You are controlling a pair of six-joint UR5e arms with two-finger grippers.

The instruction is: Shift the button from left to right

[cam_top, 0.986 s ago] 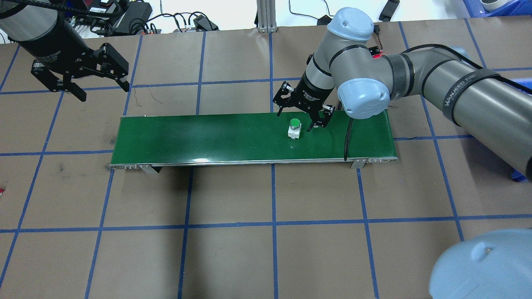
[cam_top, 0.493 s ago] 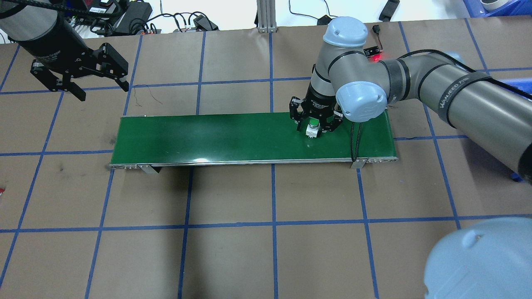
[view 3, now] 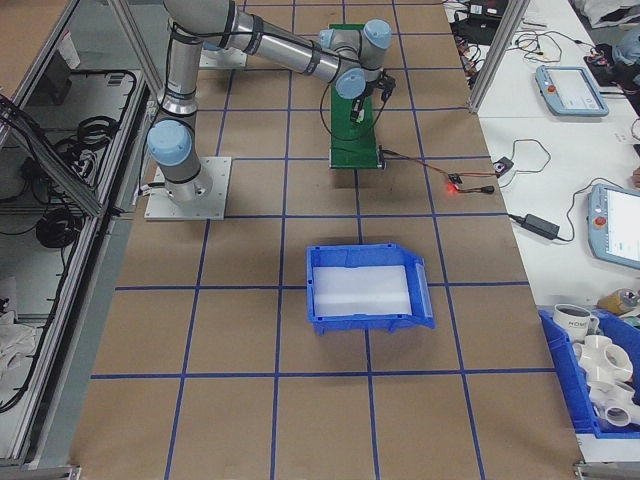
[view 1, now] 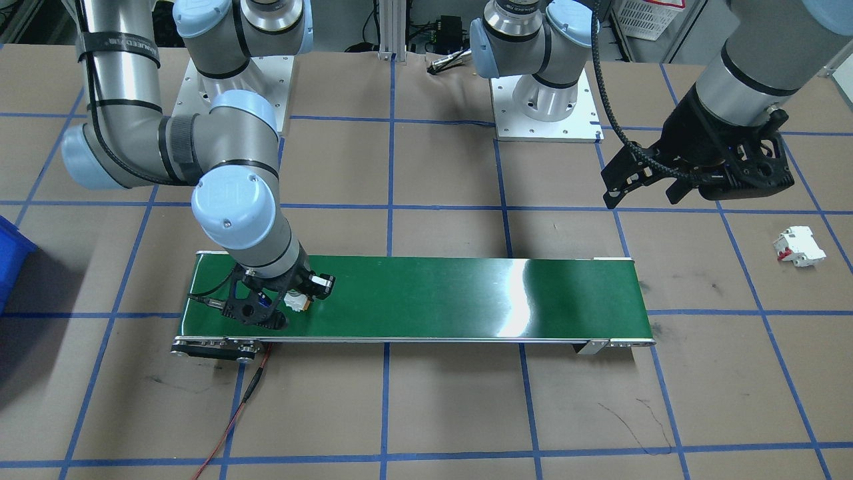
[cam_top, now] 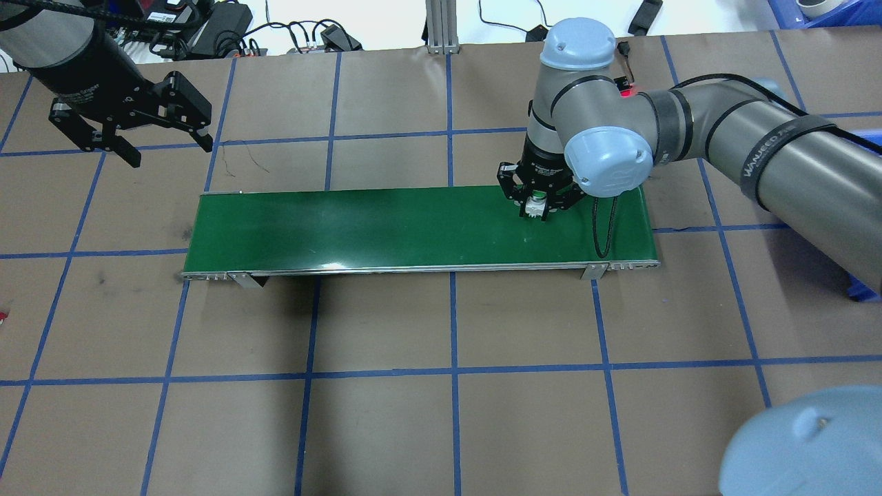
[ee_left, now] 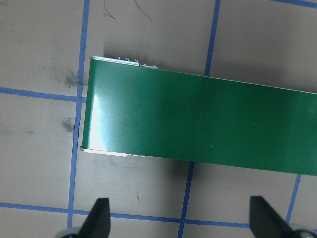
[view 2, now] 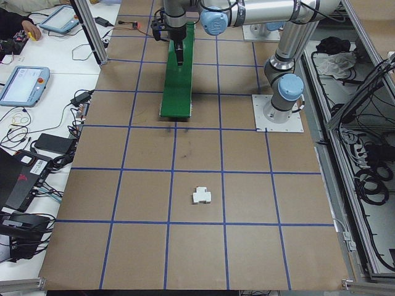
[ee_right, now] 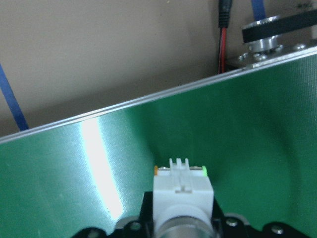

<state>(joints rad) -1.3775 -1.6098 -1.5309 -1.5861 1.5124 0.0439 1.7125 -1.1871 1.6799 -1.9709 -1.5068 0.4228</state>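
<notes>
The right gripper [cam_top: 540,207] pinches the button [cam_top: 535,204] over the green conveyor belt [cam_top: 358,227], near its 3 o'clock end. The left gripper [cam_top: 131,141] hangs spread apart above the table [cam_top: 441,413], off the belt's 10 o'clock corner.

White button [ee_right: 183,191] (seemingly green-tipped), green belt [cam_top: 386,227].

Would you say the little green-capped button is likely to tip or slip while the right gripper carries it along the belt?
The button looks like rigid moulded plastic, so it probably won't flex between the fingers of the right gripper. It seems small and likely light. Its blocky white body should stand stably on the green belt, though smooth plastic may slip.
</notes>
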